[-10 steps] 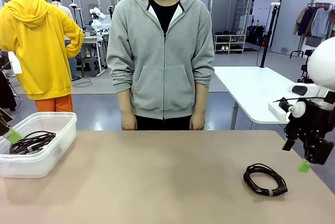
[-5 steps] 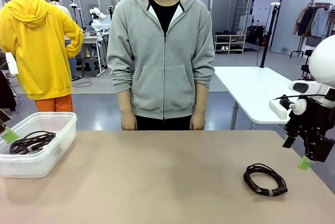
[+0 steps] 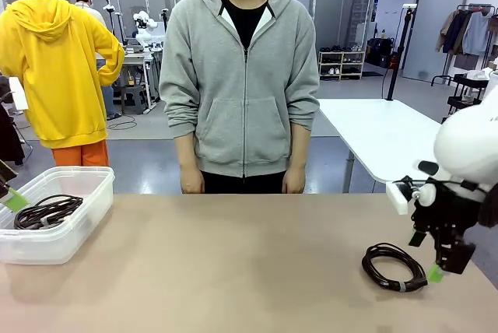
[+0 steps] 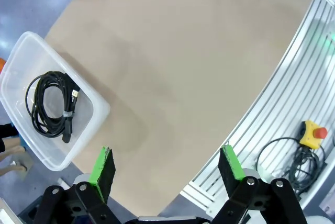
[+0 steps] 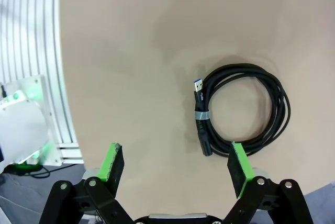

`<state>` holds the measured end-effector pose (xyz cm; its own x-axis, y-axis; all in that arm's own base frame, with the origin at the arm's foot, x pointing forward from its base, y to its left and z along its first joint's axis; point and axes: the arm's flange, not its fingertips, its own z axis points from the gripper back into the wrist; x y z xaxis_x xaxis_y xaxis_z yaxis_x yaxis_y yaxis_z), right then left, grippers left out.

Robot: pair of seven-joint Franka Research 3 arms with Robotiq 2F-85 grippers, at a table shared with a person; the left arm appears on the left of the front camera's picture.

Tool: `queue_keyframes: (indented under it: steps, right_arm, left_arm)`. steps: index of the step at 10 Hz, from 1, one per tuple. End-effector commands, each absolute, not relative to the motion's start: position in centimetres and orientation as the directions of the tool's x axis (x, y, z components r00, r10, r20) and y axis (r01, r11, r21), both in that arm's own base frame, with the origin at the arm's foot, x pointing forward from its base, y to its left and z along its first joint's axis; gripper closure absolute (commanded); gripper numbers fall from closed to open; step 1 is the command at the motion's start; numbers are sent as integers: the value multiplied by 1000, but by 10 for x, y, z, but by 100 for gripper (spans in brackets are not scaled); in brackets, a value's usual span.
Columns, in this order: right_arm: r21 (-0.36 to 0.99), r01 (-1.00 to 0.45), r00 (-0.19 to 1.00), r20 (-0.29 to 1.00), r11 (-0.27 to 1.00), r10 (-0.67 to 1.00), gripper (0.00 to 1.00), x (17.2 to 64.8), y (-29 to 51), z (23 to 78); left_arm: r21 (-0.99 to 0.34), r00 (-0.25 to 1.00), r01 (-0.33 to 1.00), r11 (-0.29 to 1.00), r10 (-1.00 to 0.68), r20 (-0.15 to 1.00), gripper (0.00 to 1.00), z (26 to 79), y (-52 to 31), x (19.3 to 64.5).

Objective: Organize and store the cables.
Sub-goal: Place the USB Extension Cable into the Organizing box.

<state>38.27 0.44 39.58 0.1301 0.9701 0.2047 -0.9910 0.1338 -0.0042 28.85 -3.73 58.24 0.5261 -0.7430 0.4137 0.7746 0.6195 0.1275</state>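
Left to right across the tan tabletop [image 3: 233, 263].

At 9 o'clock in the front view: a clear, rectangular plastic bin [image 3: 74, 232] at the table's left edge. One black coiled cable tied with a pale band [image 3: 47, 212] already lies inside. The left gripper [image 4: 166, 165] hangs above the near edge beside the bin, green pads spread wide, nothing between them.

Centre, 12 o'clock: a person in a grey zip hoodie [image 3: 241, 76] stands at the far side, hands down by the table edge, not taking part.

At 4 o'clock: a second black coiled cable with a pale band and a blue-tipped plug [image 3: 394, 266] lies flat on the table. The right gripper [image 5: 178, 164] hovers close above it, fingers wide apart and empty. In the right wrist view the coil sits toward 2 o'clock of the jaws, off their centre line.

Risks, as I judge them:
- Descending from this offset, the pads may catch only the banded plug section or one strand, so the coil could droop, unwind or slip.
- A finger landing on the loops would press them into the table.
- The long carry to the bin may shake loose a thin grip.
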Motion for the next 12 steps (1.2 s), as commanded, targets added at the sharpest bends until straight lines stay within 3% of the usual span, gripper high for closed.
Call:
queue_keyframes:
  steps: [1,6,12]
  right_arm:
    - [-31,-985,164,170,171,972,0,392,18,375]
    - [55,-981,190,126,184,974,0,401,24,323]
    - [18,-974,225,77,224,971,0,403,18,295]
  left_arm:
    - [138,540,759,636,-734,412,0,586,-39,292]
    - [138,540,759,636,-734,412,0,586,-39,292]
    - [138,540,759,636,-734,412,0,586,-39,292]
